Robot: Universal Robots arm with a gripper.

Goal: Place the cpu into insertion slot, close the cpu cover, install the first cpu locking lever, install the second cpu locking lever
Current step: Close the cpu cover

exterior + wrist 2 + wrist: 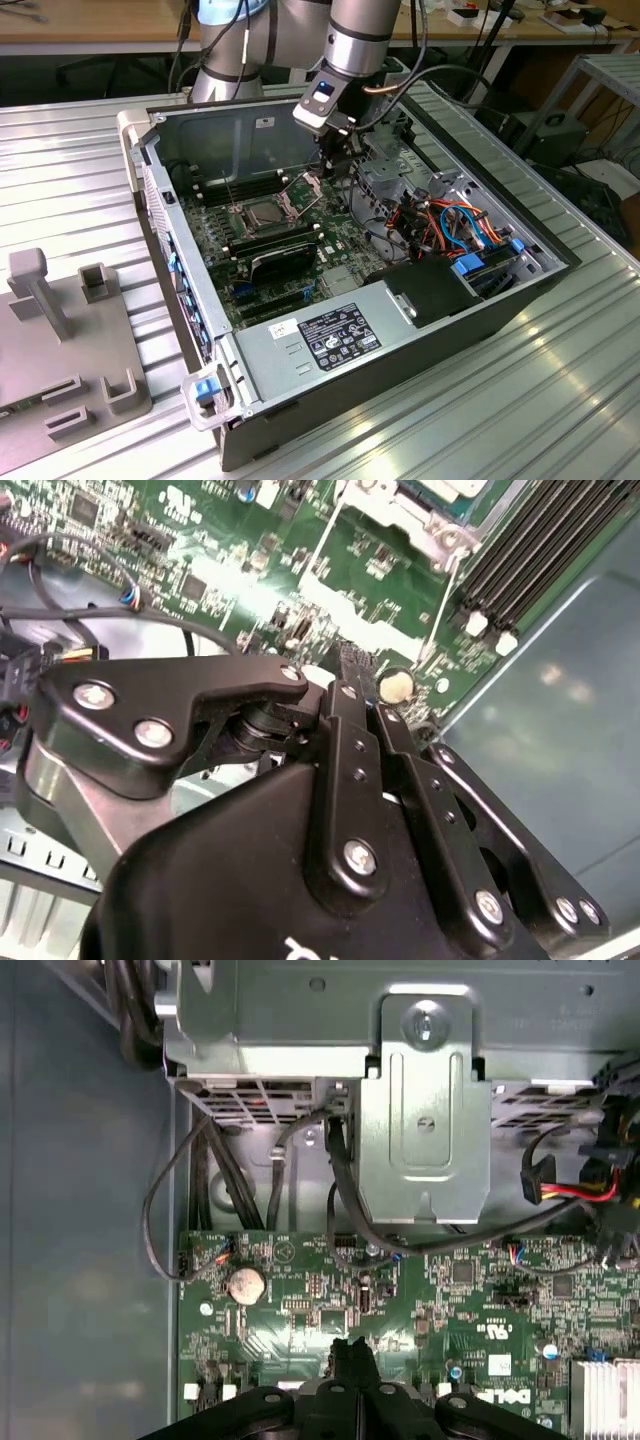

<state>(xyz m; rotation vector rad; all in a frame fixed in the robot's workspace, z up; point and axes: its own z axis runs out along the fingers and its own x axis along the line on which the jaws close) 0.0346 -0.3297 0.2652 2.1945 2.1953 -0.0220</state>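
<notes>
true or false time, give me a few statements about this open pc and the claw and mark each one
1. The case is open on top, with the green board showing. True.
2. The claw carries the chip. False: the claw is shut on nothing, and the chip lies flat down on the board.
3. A coin battery sits on the board near the claw's tip. True.
4. The grey stand is inside the case. False: it rests on the table outside the case, at the exterior view's left.
5. The claw is inside the case, above the board. True.
</notes>
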